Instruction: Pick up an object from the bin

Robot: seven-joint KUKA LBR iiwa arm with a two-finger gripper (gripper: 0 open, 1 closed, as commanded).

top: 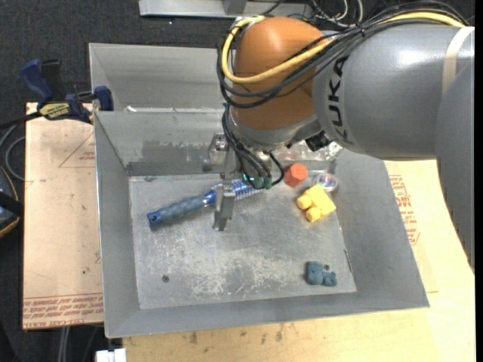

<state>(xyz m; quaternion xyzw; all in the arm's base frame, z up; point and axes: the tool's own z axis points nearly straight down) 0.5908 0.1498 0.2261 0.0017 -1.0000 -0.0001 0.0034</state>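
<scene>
Where the arm hangs under its orange wrist cover (275, 66), the jaws sit right at the blue-handled tool (179, 209), at the junction of the handle and its coiled metal end. Can't tell if they're released or clenched. Tool lies flat mid-bin (249, 266). Right of the tool: orange lump (296, 174), yellow block (315, 204). Well off to the tool's lower right: small blue-grey piece (320, 274).

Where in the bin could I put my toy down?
The bare grey floor in front, between the long blue-handled tool and the small blue-grey lump. Crowded at the back right, by the yellow plastic block and small orange block.
</scene>
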